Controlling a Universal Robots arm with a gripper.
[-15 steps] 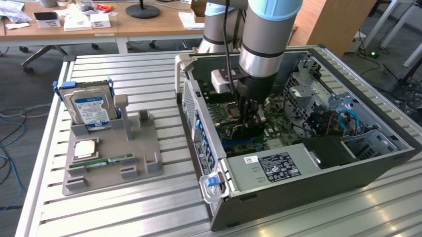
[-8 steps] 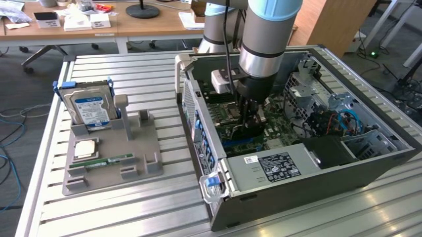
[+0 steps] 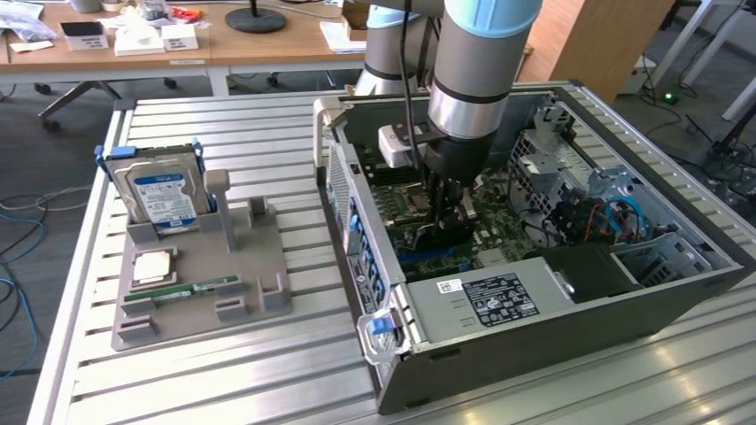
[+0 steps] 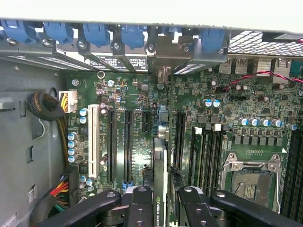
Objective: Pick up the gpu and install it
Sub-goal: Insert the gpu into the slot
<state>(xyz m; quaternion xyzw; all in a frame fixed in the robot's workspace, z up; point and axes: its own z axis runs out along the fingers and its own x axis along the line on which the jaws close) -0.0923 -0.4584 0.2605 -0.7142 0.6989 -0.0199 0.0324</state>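
Gripper [image 4: 163,197] pinching the gpu [image 4: 160,163] edge-on, jaws narrow | card right over motherboard [image 4: 124,87] slots | inside open computer case [image 3: 537,354] | seating unclear

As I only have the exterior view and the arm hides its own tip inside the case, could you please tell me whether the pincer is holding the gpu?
Observer: Yes. The wrist view shows the pincer shut on the gpu, which is seen edge-on between its fingers.
Operator: Thank you. How is the card lined up?
Observer: It runs parallel to the long black slots, with an empty one on each side.
Operator: And where does its far end point?
Observer: Toward the row of blue latches.
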